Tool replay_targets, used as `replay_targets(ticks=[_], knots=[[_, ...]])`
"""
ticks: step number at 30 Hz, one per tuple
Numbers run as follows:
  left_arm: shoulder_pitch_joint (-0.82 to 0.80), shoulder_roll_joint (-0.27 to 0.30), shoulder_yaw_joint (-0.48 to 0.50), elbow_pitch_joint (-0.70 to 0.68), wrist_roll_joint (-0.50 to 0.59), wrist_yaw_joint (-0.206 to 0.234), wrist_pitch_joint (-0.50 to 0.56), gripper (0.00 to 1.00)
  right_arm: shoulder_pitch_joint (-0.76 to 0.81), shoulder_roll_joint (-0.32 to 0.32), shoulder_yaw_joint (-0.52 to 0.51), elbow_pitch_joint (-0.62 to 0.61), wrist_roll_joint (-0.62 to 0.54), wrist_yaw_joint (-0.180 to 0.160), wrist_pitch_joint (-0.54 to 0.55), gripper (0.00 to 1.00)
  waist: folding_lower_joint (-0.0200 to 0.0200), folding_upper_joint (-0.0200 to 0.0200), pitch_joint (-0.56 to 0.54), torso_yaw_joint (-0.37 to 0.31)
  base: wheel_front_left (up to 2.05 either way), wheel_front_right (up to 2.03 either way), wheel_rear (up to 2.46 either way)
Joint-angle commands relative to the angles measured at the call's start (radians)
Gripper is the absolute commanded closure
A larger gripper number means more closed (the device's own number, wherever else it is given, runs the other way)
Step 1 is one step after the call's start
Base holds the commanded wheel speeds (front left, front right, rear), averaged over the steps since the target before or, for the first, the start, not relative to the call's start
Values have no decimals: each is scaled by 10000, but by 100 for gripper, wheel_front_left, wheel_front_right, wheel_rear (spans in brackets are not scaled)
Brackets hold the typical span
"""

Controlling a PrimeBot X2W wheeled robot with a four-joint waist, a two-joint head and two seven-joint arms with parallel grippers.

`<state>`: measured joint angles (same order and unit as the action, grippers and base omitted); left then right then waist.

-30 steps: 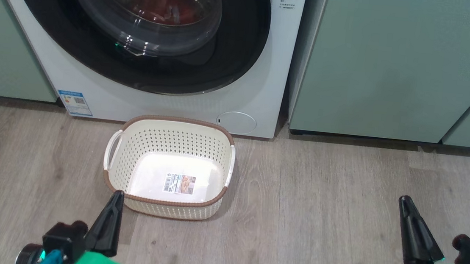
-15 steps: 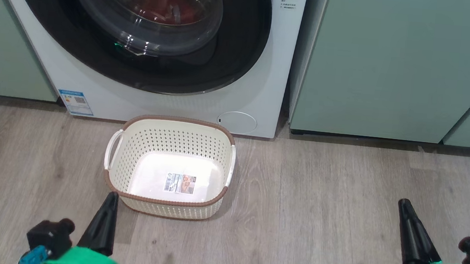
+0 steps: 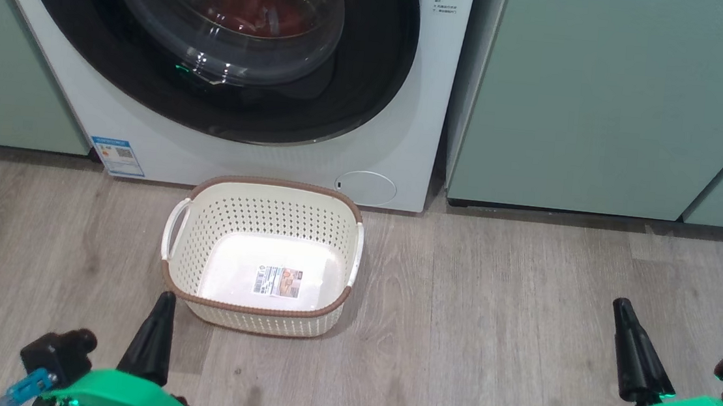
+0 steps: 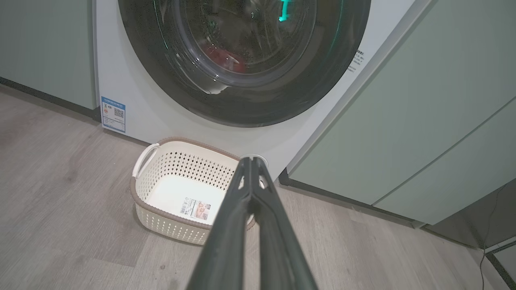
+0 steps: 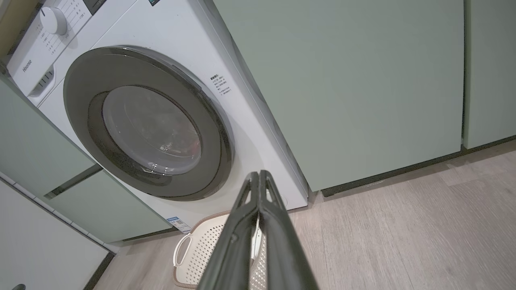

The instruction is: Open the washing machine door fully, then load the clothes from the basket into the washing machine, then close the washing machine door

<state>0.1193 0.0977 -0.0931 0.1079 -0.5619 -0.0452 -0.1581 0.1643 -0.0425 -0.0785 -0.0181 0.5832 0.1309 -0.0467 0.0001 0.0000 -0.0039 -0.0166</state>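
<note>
Washer (image 3: 144,138): front faces the robot, set between green cabinets (image 3: 606,100).
Door (image 3: 372,86): closed flat against the washer front.
Floor (image 3: 523,296): grey wood.
Basket (image 3: 271,185): upright on the floor just before the washer, below the door. Long axis runs left-right along the washer front. Label (image 3: 277,281) on its bottom.
Clothes (image 3: 248,6): red, inside the washer, seen through the door.
Left tool (image 3: 165,297): fingers pressed together, gripping nothing, tip near the basket's near-left corner.
Right tool (image 3: 621,305): likewise closed and empty, well right of the basket.
</note>
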Motion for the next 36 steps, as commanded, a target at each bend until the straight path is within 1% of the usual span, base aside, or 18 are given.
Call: replay_targets(ticks=[1, 36], knots=[[-548, 21, 220, -259, -286, -78, 43, 100, -464, -209, 71, -219, 307, 0, 53, 100, -1, 0, 1, 2, 0, 0, 0], [-1180, -78, 793, 339, -4205, -370, 948, 100, -1293, -310, 121, 836, 4213, -1, 465, 100, -1, 0, 28, 64, 0, 0, 0]])
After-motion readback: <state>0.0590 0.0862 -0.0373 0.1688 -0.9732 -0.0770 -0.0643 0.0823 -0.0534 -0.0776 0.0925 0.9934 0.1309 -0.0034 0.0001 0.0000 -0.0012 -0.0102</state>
